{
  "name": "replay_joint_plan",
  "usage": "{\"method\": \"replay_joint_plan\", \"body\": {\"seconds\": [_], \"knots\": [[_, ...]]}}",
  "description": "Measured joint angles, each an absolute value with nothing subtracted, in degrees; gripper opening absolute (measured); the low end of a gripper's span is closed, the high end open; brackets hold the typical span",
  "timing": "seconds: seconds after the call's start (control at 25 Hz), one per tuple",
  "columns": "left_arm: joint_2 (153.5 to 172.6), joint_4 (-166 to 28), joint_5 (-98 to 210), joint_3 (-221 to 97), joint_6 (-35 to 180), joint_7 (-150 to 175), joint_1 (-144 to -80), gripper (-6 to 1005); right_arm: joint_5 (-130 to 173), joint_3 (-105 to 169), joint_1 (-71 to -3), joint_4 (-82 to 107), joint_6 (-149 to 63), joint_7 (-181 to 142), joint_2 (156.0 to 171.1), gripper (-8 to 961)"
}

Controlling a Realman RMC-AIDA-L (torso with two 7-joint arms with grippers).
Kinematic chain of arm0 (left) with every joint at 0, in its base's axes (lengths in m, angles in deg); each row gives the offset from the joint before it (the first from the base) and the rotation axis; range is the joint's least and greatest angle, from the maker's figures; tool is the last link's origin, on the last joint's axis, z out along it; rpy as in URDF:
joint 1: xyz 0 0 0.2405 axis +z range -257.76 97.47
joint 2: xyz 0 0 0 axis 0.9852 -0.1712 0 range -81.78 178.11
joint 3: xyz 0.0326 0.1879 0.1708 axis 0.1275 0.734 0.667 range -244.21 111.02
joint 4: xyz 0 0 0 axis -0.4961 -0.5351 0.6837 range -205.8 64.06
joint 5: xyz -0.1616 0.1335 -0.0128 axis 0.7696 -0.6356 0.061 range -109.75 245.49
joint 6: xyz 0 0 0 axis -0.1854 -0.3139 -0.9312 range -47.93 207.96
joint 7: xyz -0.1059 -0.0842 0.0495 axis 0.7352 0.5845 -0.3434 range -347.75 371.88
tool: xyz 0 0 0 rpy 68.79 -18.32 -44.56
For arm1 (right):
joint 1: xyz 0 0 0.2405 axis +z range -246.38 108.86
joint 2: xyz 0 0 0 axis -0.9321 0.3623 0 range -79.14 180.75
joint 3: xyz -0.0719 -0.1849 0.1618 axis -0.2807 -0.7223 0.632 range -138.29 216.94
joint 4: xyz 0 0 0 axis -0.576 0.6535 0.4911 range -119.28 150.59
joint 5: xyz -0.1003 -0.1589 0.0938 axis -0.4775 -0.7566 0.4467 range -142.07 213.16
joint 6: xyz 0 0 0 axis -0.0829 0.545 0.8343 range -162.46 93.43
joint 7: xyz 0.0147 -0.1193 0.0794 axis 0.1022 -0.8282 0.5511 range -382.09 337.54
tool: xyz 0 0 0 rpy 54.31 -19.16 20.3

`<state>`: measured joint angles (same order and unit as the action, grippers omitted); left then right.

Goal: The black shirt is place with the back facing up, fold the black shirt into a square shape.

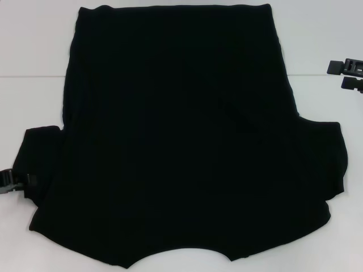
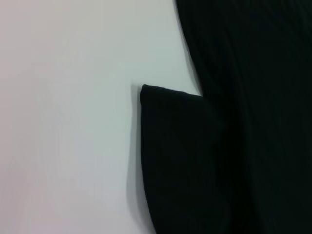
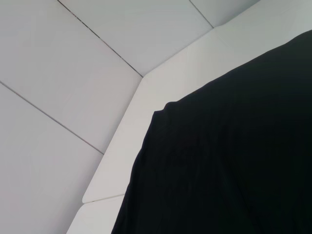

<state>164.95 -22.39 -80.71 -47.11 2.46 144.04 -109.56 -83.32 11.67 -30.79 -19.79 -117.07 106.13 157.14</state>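
I see shirt (image 1: 181, 141) flat on table (image 1: 34, 39). L gripper (image 1: 14, 182) at its left sleeve, R gripper (image 1: 347, 73) far right, off shirt; L finger state can't tell, R open.

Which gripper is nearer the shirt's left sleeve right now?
Left. The left gripper sits right at the outer edge of the black shirt's left sleeve. The right gripper is off the shirt's far right side, clear of the fabric.

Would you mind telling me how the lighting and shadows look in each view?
Head view: even light, the black shirt reads as a flat dark mass with faint folds. Left wrist view: a soft shadow lines the sleeve edge on the table. Right wrist view: even light, no glare.
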Motion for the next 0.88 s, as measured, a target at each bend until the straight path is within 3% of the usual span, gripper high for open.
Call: {"method": "replay_joint_plan", "body": {"seconds": [0.4,0.6,0.88], "knots": [[164.97,-22.24,-80.75,-47.08,2.66,144.34,-109.87,181,-83.16,11.81,-30.96,-19.82,-117.3,106.14,157.06,940],[164.75,-22.25,-80.5,-47.35,0.4,143.59,-109.95,-3,-83.1,11.82,-31.07,-19.88,-117.53,106.2,157.06,941],[163.33,-20.15,-79.1,-53.93,-1.44,144.66,-109.84,-2,-83.2,11.82,-31.16,-19.93,-117.6,106.93,156.84,941]]}}
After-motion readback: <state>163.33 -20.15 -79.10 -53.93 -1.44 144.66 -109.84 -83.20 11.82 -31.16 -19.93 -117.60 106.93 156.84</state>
